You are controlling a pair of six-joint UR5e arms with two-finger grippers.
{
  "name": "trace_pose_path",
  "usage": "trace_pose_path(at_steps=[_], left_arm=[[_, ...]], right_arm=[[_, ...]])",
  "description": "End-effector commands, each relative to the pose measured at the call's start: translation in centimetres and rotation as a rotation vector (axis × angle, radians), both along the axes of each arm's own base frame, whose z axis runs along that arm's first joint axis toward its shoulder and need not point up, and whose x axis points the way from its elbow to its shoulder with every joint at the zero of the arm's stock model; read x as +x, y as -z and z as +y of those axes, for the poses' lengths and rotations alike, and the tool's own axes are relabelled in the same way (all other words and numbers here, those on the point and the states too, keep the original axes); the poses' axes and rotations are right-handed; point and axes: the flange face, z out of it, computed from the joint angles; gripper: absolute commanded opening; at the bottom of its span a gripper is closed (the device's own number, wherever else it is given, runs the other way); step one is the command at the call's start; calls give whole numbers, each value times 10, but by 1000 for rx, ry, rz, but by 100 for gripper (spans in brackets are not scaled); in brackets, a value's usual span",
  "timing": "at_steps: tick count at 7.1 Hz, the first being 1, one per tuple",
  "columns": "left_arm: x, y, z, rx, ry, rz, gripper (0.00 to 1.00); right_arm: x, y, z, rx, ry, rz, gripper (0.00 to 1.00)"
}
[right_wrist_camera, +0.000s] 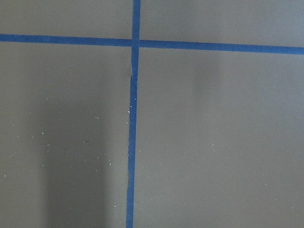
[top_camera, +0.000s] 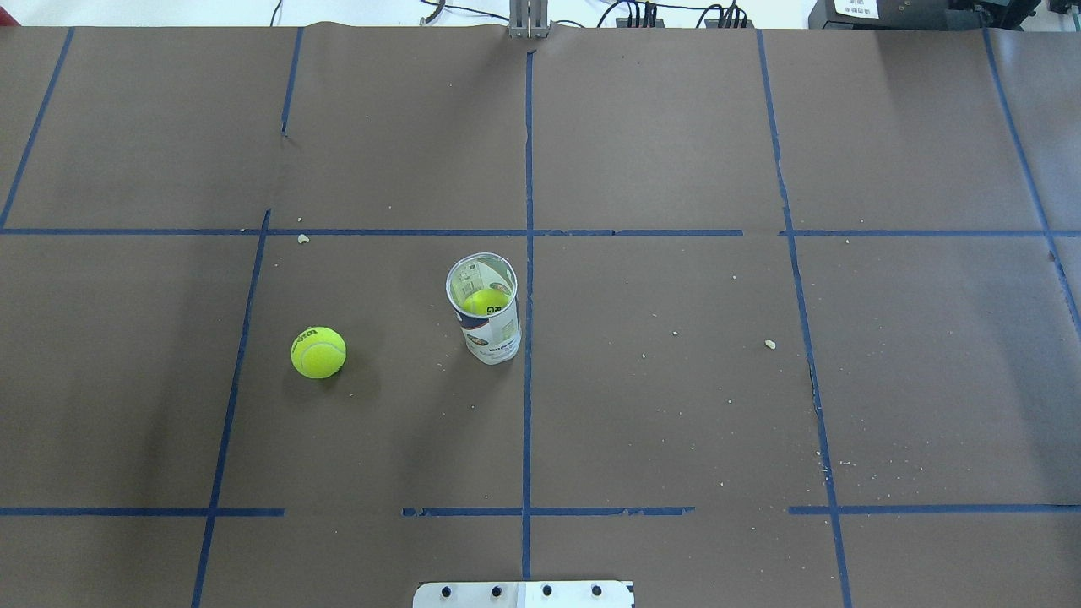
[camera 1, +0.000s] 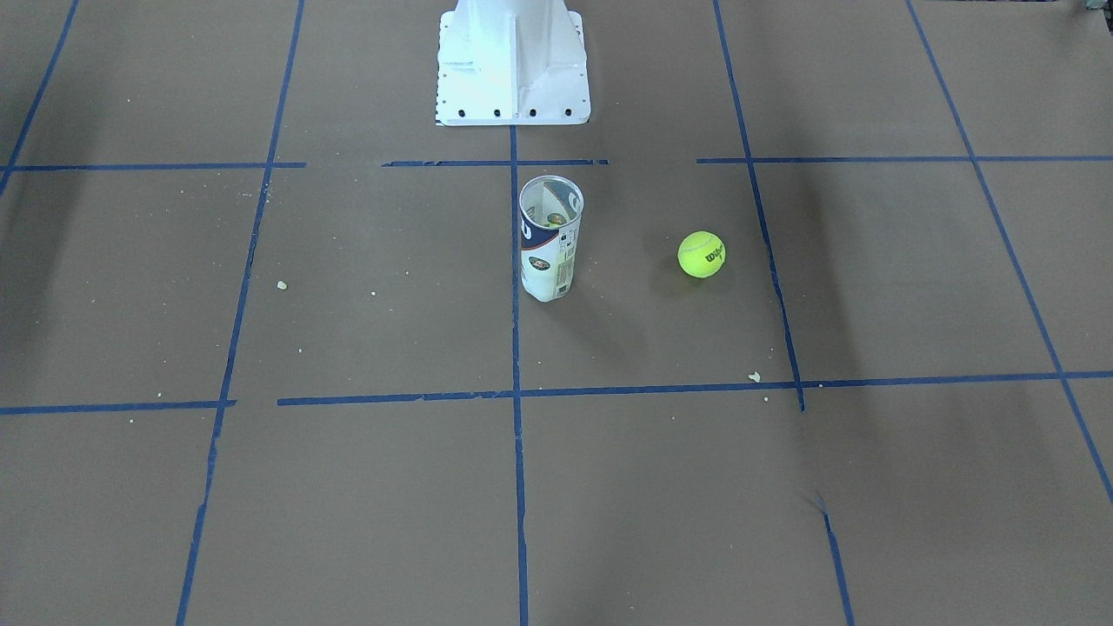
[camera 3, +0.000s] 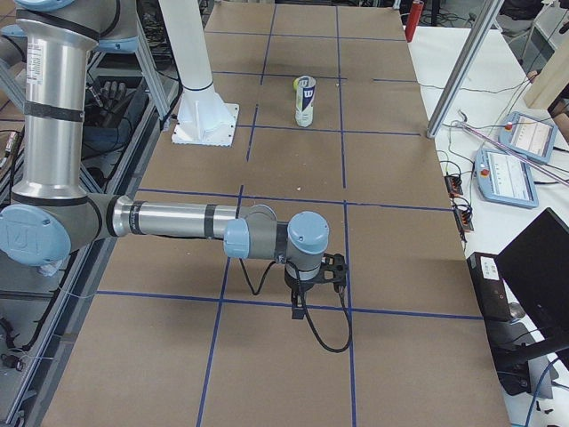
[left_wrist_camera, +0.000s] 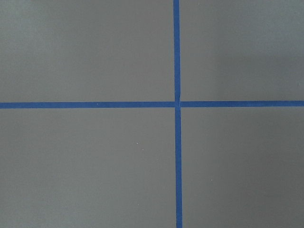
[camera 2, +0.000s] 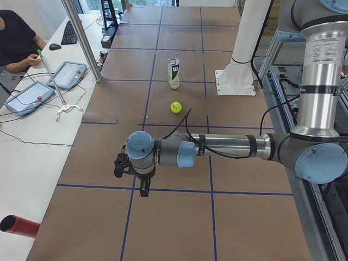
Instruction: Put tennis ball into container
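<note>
Small fuzzy yellow-green tennis ball (top_camera: pixel 318 353) with black script logo: loose on the brown paper-covered table (top_camera: pixel 676 405) marked with a blue tape grid (top_camera: pixel 528 380), held by neither arm. Tall clear plastic container (top_camera: pixel 484 308) with white, blue and orange printed label: upright, mouth open, to the robot's right of the ball, near but not touching. Low inside the tube, a second yellow-green ball (top_camera: pixel 486 301), seen through the mouth in the overhead view.

Left gripper (camera 2: pixel 142 187): pointed down, high over the table towards the robot's left end, well apart from ball and tube. Shown from the side only, so cannot tell whether wide or closed. Right gripper (camera 3: pixel 297 307): likewise high towards the opposite end, well apart; cannot tell its opening either. Wrist views: bare paper and tape, nothing more.

Progress, as judged: nothing yet done on the loose ball. Reach, grasp, lift, carry over the mouth and release all outstanding. Left arm judged the nearer.
</note>
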Motion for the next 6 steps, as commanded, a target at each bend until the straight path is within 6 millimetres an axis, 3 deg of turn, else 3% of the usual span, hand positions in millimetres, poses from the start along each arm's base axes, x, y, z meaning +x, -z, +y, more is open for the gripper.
trace_pose_path(at_steps=[1, 2, 3, 4, 5, 6], left_arm=[[-3, -5, -1, -2, 4, -46, 100], [-4, 11, -9, 35, 4, -63, 100], [-4, 43, -23, 92, 9, -63, 100], [3, 81, -49, 161, -3, -64, 100], [47, 119, -61, 195, -40, -50, 100], [99, 168, -55, 177, -9, -35, 100]], right_arm=[[0, 0, 0, 0, 0, 0, 100], [0, 0, 0, 0, 0, 0, 100], [0, 0, 0, 0, 0, 0, 100], [0, 0, 0, 0, 0, 0, 100], [0, 0, 0, 0, 0, 0, 100], [0, 0, 0, 0, 0, 0, 100]])
